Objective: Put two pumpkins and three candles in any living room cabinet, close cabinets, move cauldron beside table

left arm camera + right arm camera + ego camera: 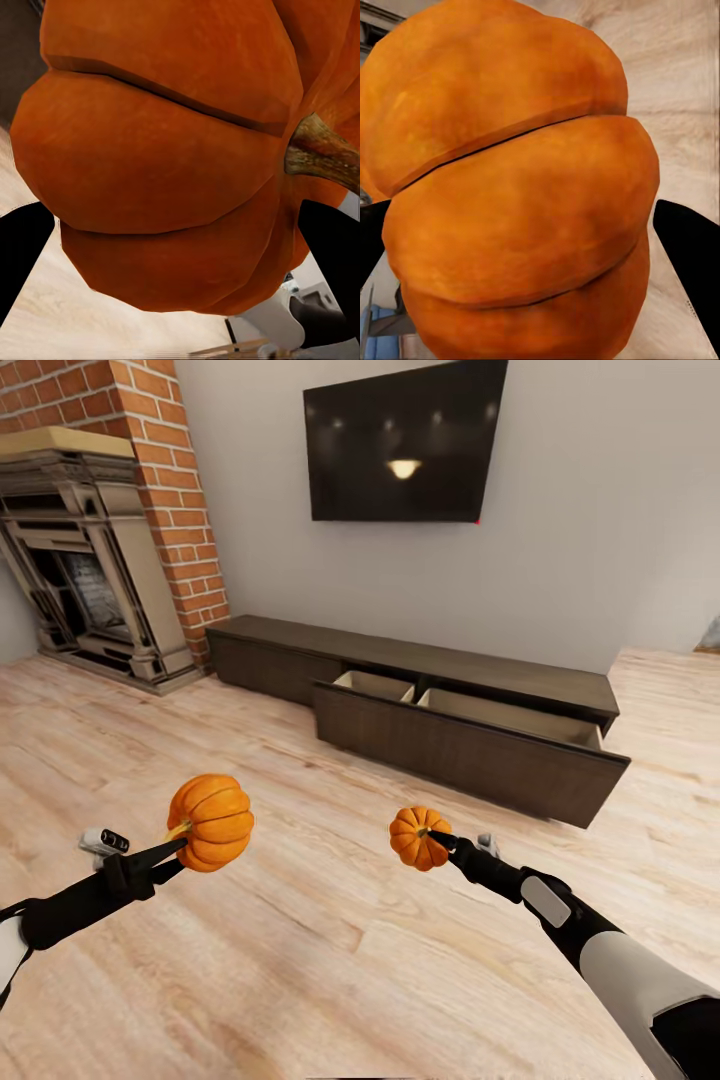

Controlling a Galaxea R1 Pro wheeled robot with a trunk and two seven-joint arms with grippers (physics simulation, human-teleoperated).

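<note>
Pumpkins sit gripped, apparently firmly, in left hand and right hand (cabinet drawers open).

A home living room. A red-brick fireplace stands beside a long, low dark brown wooden cabinet. A black flat television hangs above, over pale wood plank floor.

both arms are slim and matt black toward the wrists. the right arm widens into a pale grey-white shell with a light grey oblong patch; the left arm has a boxy black joint and a white section at the frame edge.
</note>
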